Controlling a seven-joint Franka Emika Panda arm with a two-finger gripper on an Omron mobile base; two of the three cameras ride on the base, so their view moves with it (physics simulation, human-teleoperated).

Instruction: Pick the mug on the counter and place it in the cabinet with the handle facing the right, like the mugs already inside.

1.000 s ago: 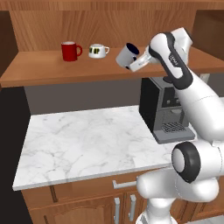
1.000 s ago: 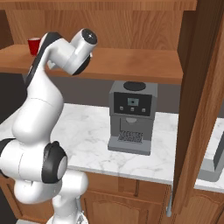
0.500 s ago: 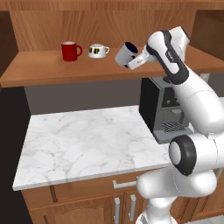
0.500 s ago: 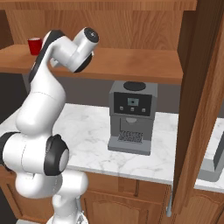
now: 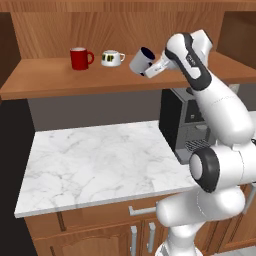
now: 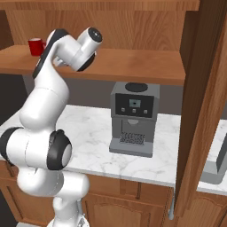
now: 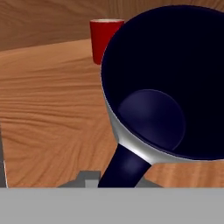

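- Over the cabinet shelf point(image 5: 60, 80), left base view: the end effector point(image 5: 150, 71) is clenched on the grey mug point(image 5: 140, 61), gripping it by its dark handle. Mug is tilted, dark mouth facing up and right, held above the shelf board. Red mug point(image 5: 79, 58) and white cup point(image 5: 112, 58) stand on the shelf to its left. Marble table point(image 5: 100, 165) below; coffee machine point(image 5: 182, 125) at its right end.
- Right base view: arm folds up to the shelf; red mug point(image 6: 35, 46) at far left, coffee machine point(image 6: 133, 117) on the table point(image 6: 88, 137).
- Hand view: mug's dark interior point(image 7: 166, 87) fills the right side, handle point(image 7: 124, 168) running down toward the lower edge. Red mug point(image 7: 99, 37) beyond on the wood shelf point(image 7: 48, 109).
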